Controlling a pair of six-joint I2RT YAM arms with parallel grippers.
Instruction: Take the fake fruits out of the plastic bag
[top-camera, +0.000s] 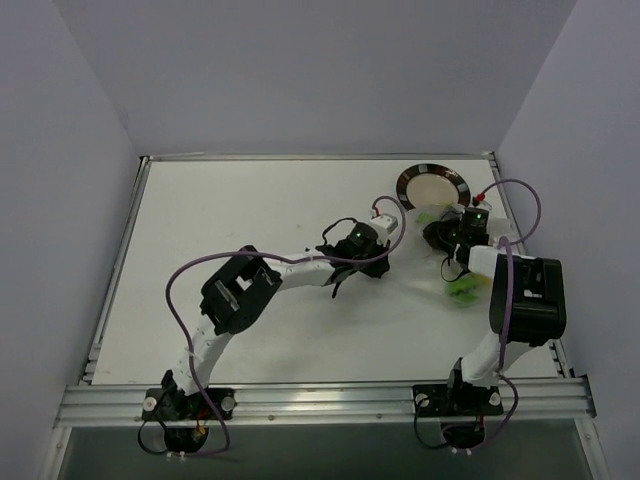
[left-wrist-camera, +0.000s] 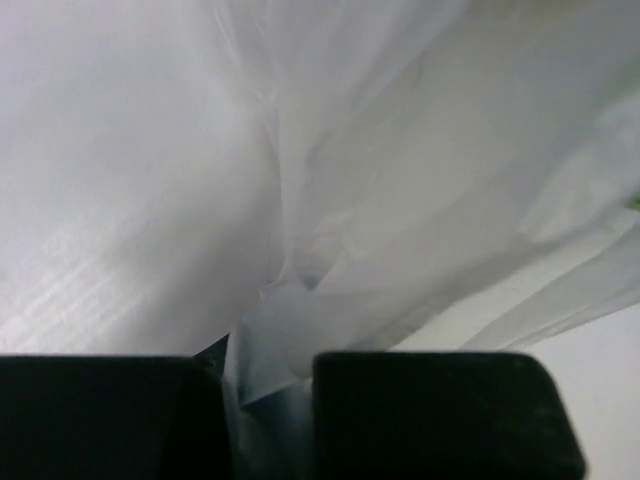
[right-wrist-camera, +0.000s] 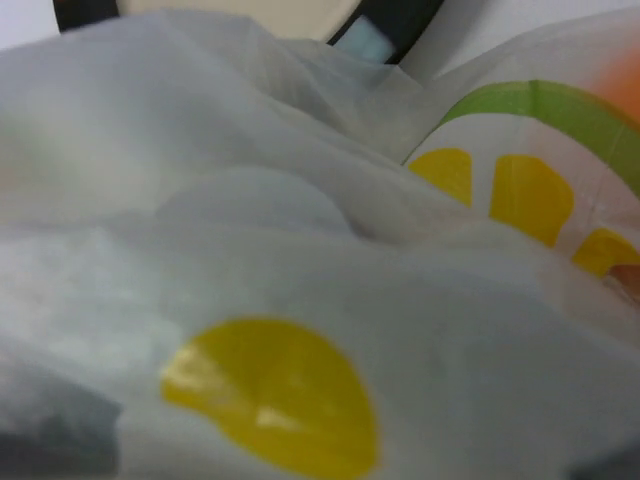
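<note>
Along the table's edges: a raised lip rings the white table (top-camera: 250, 220); a metal rail (top-camera: 320, 400) runs across the bottom of the frame, where both arm bases are bolted.
Open room: the left half and the upper middle of the tabletop lie bare; everything else sits at the right of the frame.
Surface and room: flat matt white top, closed in by pale lavender walls (top-camera: 300, 70) on three sides.
Round dark-rimmed plate: (top-camera: 404, 186) at the upper right of the table, just beyond the bag; its rim (right-wrist-camera: 400, 12) shows along the top of the right wrist view.
Clear, whitish wrinkled plastic bag: (top-camera: 420, 270) on the table right of centre, between the two grippers; it fills both wrist views (left-wrist-camera: 400, 180) (right-wrist-camera: 300, 200).
Fake fruits: a bright green one (top-camera: 462, 291) shows low at the bag's right side and a yellow-green one (top-camera: 428, 215) near the plate; the right wrist view shows yellow and green patches at the film, print or fruit I cannot tell.
Left gripper: (left-wrist-camera: 268, 410) jaws drawn close, a gathered fold of film pinched between the black fingers (left-wrist-camera: 430, 415).
Right gripper: (top-camera: 440, 240) down at the bag's upper end; its jaws show only faintly at the film, and stand well apart; whether something between them stops them I cannot tell.
</note>
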